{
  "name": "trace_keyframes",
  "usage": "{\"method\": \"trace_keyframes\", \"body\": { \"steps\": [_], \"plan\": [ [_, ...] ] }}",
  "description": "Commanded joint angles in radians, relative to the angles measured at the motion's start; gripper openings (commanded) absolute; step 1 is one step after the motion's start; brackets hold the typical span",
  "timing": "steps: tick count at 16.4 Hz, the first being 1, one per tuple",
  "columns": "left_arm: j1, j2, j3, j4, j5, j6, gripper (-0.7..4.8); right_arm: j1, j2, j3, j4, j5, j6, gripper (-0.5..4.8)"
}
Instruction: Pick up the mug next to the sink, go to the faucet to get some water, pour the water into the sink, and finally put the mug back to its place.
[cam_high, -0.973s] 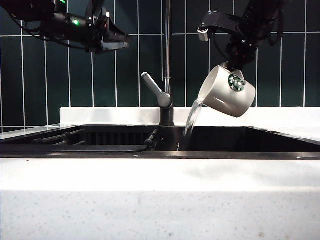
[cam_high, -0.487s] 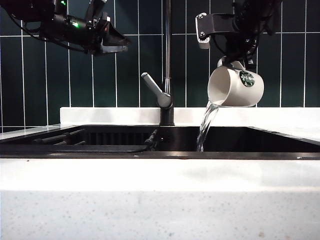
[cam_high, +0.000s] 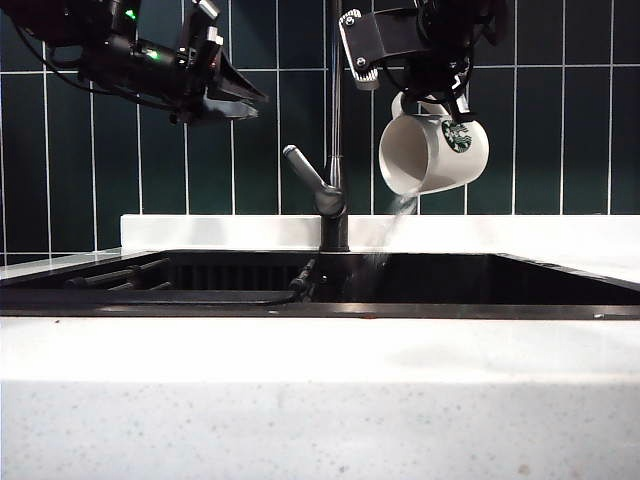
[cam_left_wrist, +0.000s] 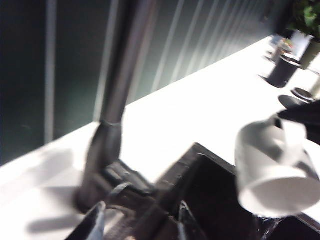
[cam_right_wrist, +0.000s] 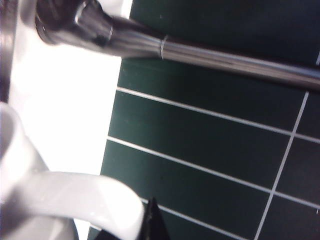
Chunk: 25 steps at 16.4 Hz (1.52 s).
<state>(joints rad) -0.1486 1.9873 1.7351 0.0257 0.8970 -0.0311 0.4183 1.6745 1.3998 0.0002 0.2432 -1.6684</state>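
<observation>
Above the sink (cam_high: 560, 275), the mug (cam_high: 435, 155) lay tipped, mouth toward eight o'clock, trickling water (cam_high: 392, 222). The right gripper (cam_high: 437, 95) clamped its handle from twelve o'clock. At ten o'clock, the left gripper (cam_high: 235, 95) hung spread, empty.

Dark green glazed wall tiles (cam_high: 560, 130) with thin white grout lines rise behind the white speckled stone countertop (cam_high: 300, 400). Toward its far end stands a small dark cylindrical container (cam_left_wrist: 283, 70), a leafy green plant (cam_left_wrist: 307, 15) beyond it.
</observation>
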Motion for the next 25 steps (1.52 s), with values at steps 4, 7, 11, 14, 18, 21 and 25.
{"method": "trace_keyframes", "body": {
  "steps": [4,7,11,14,18,21,25],
  "plan": [
    [-0.006,-0.006,0.002,-0.027,0.004,-0.04,1.82,-0.006,-0.016,0.012,0.026,0.039,0.105,0.03],
    [-0.021,-0.037,0.002,-0.164,-0.082,-0.064,1.82,-0.085,-0.018,0.012,0.026,0.05,0.457,0.0],
    [-0.085,-0.181,0.002,-0.323,-0.358,0.133,1.83,-0.252,-0.034,0.011,0.007,0.02,1.046,0.0],
    [-0.154,-0.287,0.002,-0.338,-0.511,0.191,1.83,-0.391,-0.036,0.002,-0.022,-0.156,1.435,0.0],
    [-0.223,-0.341,0.0,-0.353,-0.588,0.245,1.82,-0.476,-0.043,-0.059,0.045,-0.206,1.572,0.0],
    [-0.237,-0.348,0.0,-0.393,-0.611,0.253,1.78,-0.489,-0.058,-0.145,0.143,-0.22,1.572,0.0],
    [-0.245,-0.411,-0.095,-0.413,-0.676,0.284,1.74,-0.489,-0.059,-0.305,0.332,-0.21,1.572,0.0]
  ]
}}
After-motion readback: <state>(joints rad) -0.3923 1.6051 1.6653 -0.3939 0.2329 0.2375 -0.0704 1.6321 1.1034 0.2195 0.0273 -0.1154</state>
